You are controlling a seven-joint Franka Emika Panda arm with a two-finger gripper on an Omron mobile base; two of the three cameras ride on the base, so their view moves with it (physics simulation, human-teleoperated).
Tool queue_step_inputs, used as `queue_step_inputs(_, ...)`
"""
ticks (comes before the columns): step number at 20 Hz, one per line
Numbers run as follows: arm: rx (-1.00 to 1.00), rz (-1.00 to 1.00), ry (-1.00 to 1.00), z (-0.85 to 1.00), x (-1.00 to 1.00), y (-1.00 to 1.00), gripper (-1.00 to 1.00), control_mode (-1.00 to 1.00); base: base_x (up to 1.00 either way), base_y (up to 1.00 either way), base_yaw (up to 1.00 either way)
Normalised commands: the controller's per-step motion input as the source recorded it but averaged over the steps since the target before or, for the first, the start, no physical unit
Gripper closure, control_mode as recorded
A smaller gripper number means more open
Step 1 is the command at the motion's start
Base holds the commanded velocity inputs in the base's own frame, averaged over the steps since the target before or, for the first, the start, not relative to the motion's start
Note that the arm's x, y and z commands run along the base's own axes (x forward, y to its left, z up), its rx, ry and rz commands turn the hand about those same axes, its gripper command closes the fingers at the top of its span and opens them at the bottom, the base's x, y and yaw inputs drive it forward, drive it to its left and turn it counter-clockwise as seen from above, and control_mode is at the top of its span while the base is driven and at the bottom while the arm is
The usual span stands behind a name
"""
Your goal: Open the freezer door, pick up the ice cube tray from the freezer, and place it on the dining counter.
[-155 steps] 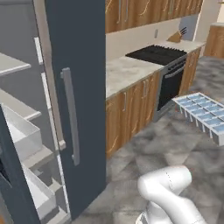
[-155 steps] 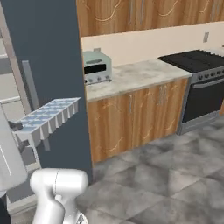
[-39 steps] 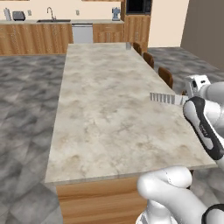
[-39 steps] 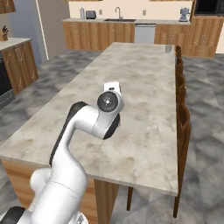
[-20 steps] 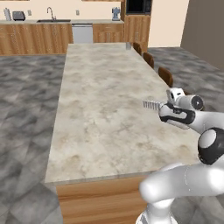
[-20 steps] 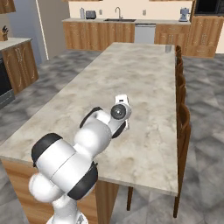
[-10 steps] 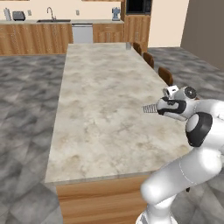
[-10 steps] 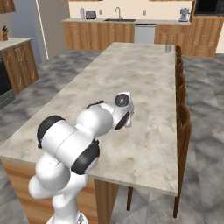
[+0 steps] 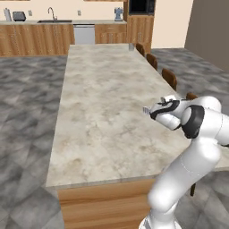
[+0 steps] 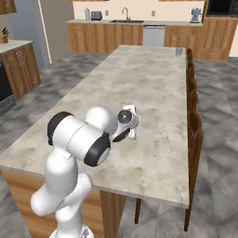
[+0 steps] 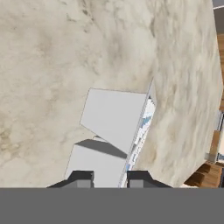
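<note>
From the left base view, the arm bends over the dining counter (image 9: 103,112), and the gripper (image 9: 151,111) hangs just above the stone near the counter's chair-side edge, with a sliver of the ice cube tray (image 9: 146,110) poking out in front of it.

From the right base view, the gripper (image 10: 132,132) sits low over the same counter (image 10: 153,83), and the tray (image 10: 132,134) is mostly hidden behind the hand.

In the hand view, the fingertips (image 11: 83,179) pinch the tray (image 11: 116,116), which hangs on edge, its pale blue cells facing sideways, above the counter (image 11: 52,52).
</note>
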Motion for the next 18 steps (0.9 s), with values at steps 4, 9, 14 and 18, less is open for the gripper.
queue_step_inputs(4,0.0,0.0,-0.09,-0.41,0.01,0.0,1.0,-1.0,0.0,0.0,0.0)
queue_step_inputs(9,0.0,0.0,0.07,-0.01,0.16,0.0,-1.0,-1.0,0.0,0.0,0.0)
queue_step_inputs(14,0.0,0.0,0.2,0.57,0.3,-0.1,-1.0,-1.0,0.0,0.0,0.0)
queue_step_inputs(18,0.0,0.0,0.3,0.94,0.19,-0.02,-1.0,-1.0,0.0,0.0,0.0)
